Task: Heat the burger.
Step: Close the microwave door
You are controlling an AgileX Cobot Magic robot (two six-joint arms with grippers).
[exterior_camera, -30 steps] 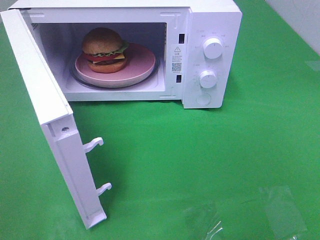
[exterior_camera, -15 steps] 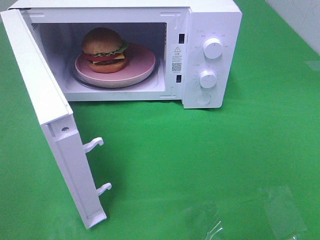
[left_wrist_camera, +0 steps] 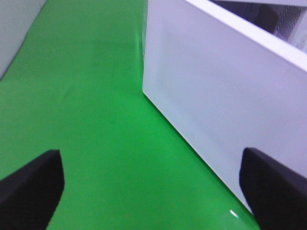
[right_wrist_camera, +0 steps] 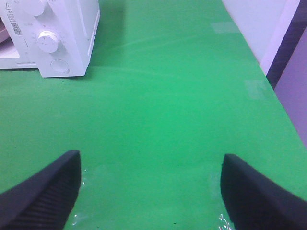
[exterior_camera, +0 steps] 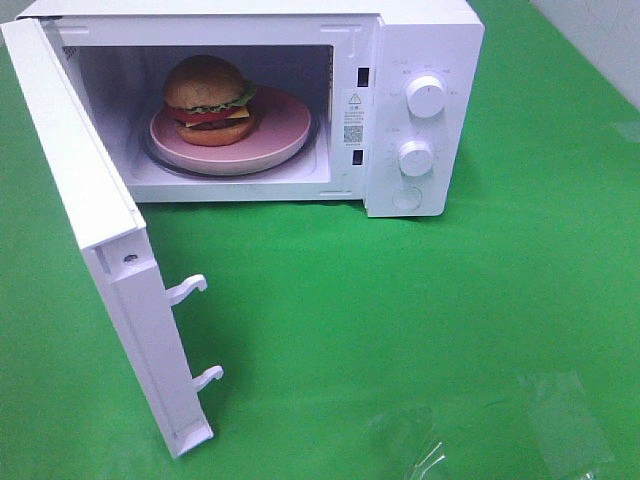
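Observation:
The burger (exterior_camera: 208, 100) sits on a pink plate (exterior_camera: 285, 125) inside the white microwave (exterior_camera: 425, 40), toward the left of the cavity. The microwave door (exterior_camera: 80, 180) is swung wide open to the left. Neither arm shows in the exterior high view. My left gripper (left_wrist_camera: 153, 191) is open and empty, low over the green mat beside the door's outer face (left_wrist_camera: 216, 96). My right gripper (right_wrist_camera: 151, 191) is also open with nothing between its fingers. It hovers over the mat, well short of the microwave's control panel (right_wrist_camera: 57, 28).
Two knobs (exterior_camera: 426, 97) (exterior_camera: 415, 157) and a round button (exterior_camera: 407, 198) are on the panel. Two latch hooks (exterior_camera: 188, 288) stick out of the door's edge. Shiny clear patches (exterior_camera: 560, 420) lie on the mat at the front right. A pale wall (exterior_camera: 600, 40) borders the mat's far right.

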